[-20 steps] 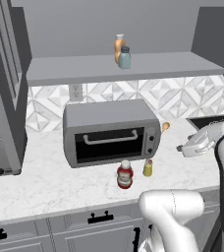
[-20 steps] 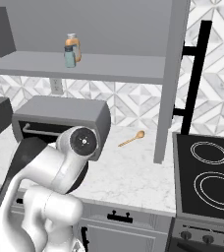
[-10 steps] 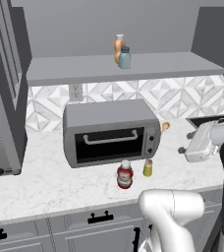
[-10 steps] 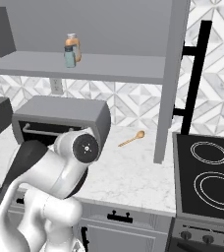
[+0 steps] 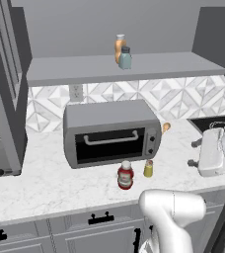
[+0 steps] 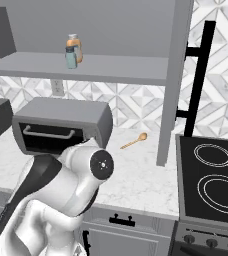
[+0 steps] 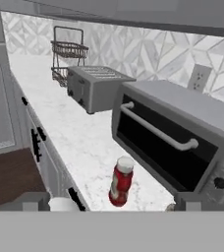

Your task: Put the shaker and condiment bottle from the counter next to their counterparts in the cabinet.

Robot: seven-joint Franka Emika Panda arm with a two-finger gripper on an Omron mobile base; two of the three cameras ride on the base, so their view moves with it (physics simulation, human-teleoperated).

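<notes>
The squat red condiment bottle [image 5: 126, 175] with its white cap stands on the marble counter [image 5: 45, 185] in front of the toaster oven. The small yellow shaker [image 5: 148, 168] is just right of it. My gripper [image 5: 193, 153] hovers open and empty to the right of both, above the counter's right end, pointing left at them. In the hand view the condiment bottle [image 7: 120, 181] stands upright, centred between my spread fingertips [image 7: 34, 201] and some way off. Up in the grey cabinet [image 5: 134, 69] the orange bottle [image 5: 119, 45] and teal-grey shaker [image 5: 125, 58] stand close together.
A grey toaster oven [image 5: 112, 133] sits close behind the two items. A wooden spoon [image 6: 133, 141] lies right of it. The black stove [image 6: 213, 175] is at the far right. A toaster [image 7: 92, 86] and a wire basket [image 7: 67, 54] stand further along the counter.
My hand has drifted right and slightly lower over the counter's right end and turned to face left toward the bottles. Its jaws stayed open. Nothing on the counter moved.
</notes>
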